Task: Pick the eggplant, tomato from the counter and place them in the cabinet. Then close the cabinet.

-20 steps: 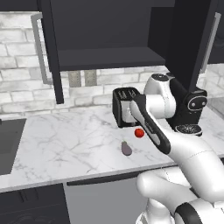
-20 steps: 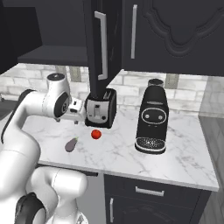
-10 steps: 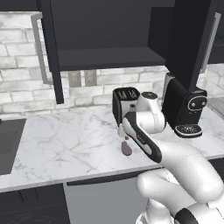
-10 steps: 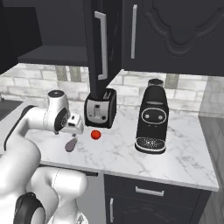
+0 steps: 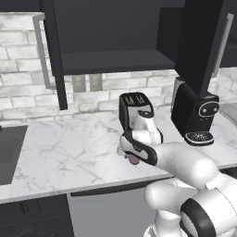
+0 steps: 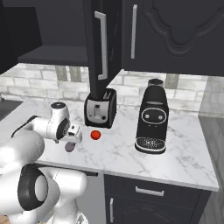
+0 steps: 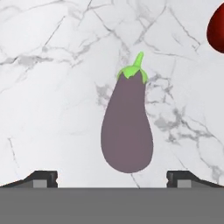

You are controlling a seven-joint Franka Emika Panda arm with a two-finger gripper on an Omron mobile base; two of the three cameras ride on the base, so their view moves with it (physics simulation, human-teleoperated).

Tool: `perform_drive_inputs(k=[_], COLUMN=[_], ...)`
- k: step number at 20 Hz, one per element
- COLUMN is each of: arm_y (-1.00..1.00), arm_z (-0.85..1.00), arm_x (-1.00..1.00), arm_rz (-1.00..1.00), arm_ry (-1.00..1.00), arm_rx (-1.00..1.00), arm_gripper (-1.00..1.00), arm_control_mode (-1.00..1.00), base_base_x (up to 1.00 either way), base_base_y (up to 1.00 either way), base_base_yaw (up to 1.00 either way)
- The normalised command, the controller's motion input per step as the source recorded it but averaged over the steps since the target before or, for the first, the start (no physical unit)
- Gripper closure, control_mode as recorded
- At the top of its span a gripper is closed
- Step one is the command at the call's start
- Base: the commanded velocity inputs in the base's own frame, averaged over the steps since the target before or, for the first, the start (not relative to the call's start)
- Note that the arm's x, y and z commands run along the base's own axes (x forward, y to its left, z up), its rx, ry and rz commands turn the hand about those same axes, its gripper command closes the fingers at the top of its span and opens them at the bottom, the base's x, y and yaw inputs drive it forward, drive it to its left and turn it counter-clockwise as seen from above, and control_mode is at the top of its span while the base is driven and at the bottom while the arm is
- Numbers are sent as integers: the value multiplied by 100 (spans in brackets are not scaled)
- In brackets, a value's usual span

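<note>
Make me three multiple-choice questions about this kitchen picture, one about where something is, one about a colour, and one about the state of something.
1. Where does the small glossy red tomato lie?
A. on the white marble counter, in front of the black toaster
B. inside the black wall cabinet
C. on top of the coffee machine

2. What colour is the stem cap of the dull purple oblong eggplant?
A. green
B. yellow
C. red

3. How does the robot's claw stand?
A. shut on the tomato
B. open, tips either side of the eggplant's blunt end
C. shut on the eggplant

Answers:
1 A, the right base view shows it on the marble by the toaster.
2 A, the hand view shows a green cap.
3 B, the hand view shows both dark tips wide apart, not touching the eggplant.
</note>
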Motion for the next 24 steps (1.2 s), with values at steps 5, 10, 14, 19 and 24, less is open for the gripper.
perform_drive_inputs(k=[5,10,14,19,24], arm_y=[10,0,0,1,0], arm_z=[-49,-45,-51,-20,38], arm_x=[30,24,14,-7,-20], arm_rz=[0,0,0,0,6], arm_ry=[0,0,5,2,-16], arm_rx=[1,0,0,-3,0], arm_gripper=[-100,-100,100,100,100], arm_control_mode=[-100,-100,-100,-100,-100], base_base_x=[0,0,0,0,0], base_base_y=[0,0,0,0,0], base_base_yaw=[0,0,0,0,0])
